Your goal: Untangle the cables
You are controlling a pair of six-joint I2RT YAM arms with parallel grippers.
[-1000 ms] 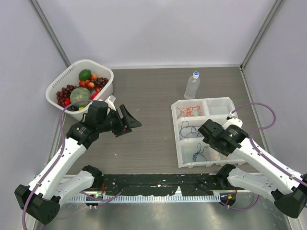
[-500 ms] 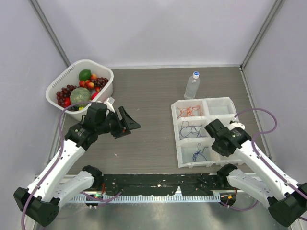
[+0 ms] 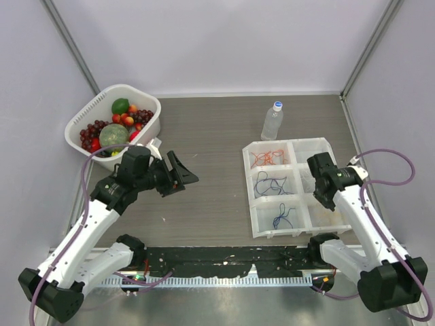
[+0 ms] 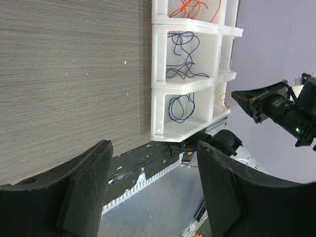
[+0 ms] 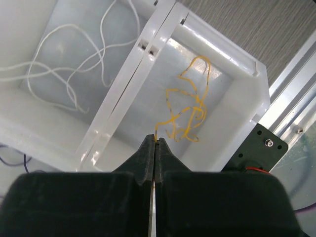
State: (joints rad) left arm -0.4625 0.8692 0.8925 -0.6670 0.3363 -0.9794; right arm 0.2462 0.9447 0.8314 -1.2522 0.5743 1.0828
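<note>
The cables lie sorted in a white divided tray (image 3: pixel 247 178): an orange one (image 3: pixel 266 157) at the far left, a purple one (image 3: pixel 270 183) in the middle, a blue one (image 3: pixel 282 216) nearest. In the right wrist view my right gripper (image 5: pixel 154 140) is shut on the end of a thin yellow cable (image 5: pixel 190 106) in the near right compartment. A white cable (image 5: pixel 64 64) lies in the compartment beside it. From above, the right gripper (image 3: pixel 325 202) hangs over the tray's right column. My left gripper (image 3: pixel 182 173) is open and holds nothing, above the table left of the tray (image 4: pixel 158 84).
A white basket (image 3: pixel 153 112) of fruit stands at the far left. A clear water bottle (image 3: pixel 272 122) stands upright just behind the tray. The black rail (image 3: pixel 224 258) with the arm bases runs along the near edge. Walls close in both sides.
My right gripper has shifted a little further right over the tray's right side and gone from open to shut on the yellow cable. The left arm has barely moved.
</note>
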